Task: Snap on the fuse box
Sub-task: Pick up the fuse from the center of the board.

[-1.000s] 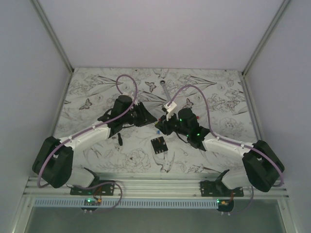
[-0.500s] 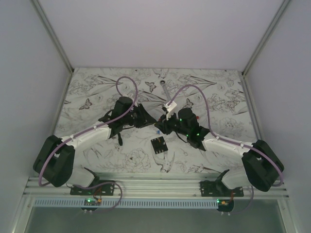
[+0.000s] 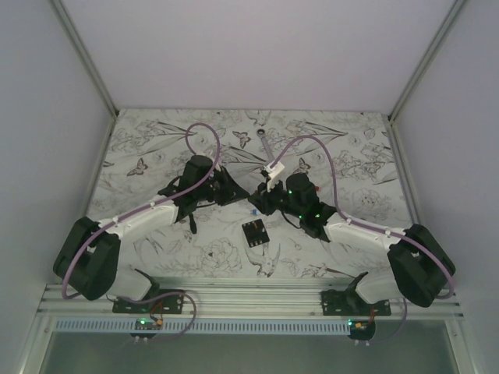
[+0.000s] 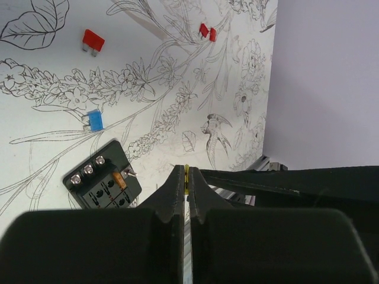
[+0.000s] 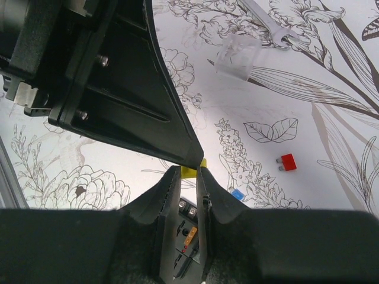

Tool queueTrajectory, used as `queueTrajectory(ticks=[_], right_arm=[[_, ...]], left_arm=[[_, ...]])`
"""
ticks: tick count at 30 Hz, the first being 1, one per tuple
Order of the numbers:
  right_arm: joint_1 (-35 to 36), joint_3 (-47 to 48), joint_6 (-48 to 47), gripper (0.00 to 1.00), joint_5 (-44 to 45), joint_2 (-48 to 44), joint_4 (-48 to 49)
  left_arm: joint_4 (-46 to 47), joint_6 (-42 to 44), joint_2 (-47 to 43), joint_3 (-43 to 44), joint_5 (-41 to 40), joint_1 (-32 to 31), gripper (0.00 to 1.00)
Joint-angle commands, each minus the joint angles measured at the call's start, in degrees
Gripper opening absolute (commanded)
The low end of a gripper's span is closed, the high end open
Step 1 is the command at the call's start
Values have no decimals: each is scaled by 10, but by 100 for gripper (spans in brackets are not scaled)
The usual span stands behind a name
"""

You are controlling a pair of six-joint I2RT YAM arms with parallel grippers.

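Your fuse box (image 3: 253, 234) lies flat on the table (image 3: 226, 257), midway across and toward the near edge, between the two arm bases. Its top is uncovered, with three screw heads along one side and one orange fuse (image 4: 120, 179) seated in a slot.

Right above it, off the table, both tools meet tip to tip. The right gripper (image 5: 188, 174) is pinching a small yellow fuse (image 5: 190, 170). The left gripper (image 4: 186, 177) has its fingers pressed together on that same fuse, and only a thin yellow sliver shows between them. So you're in a handover, I'd say: loading fuses, with the snap-on not yet begun.

Next, one side has to let go cleanly, or you'll have two arms tugging on one tiny part. Whichever one holds it then needs to bring the fuse down squarely over a free slot.

The clear cover (image 5: 237, 56) lies apart toward the far edge, just beside a wrench (image 5: 266, 21). That's probably the piece you'll snap on. A blue fuse (image 4: 95, 120) sits just beside the box, so mind it on the way down. Three red fuses (image 4: 93, 41) (image 4: 207, 31) lie farther out. The left tool's body fills much of your right wrist view, and the box is half hidden there by the right gripper's own fingers.
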Motion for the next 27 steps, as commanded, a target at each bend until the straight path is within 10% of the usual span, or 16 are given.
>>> queueTrajectory(ticks=[1,10,27], right_arm=[[4,19,24,24,3,-1,41],[2,-28,148,43,40,-71,105],[20,-124,446,41,32,-84,408]], left_arm=[[9,-1,-13,-11,4,-4,0],[18,-1,-116,-44,-37,-4,0],[137,-9,-301,-119,-157,-61,0]])
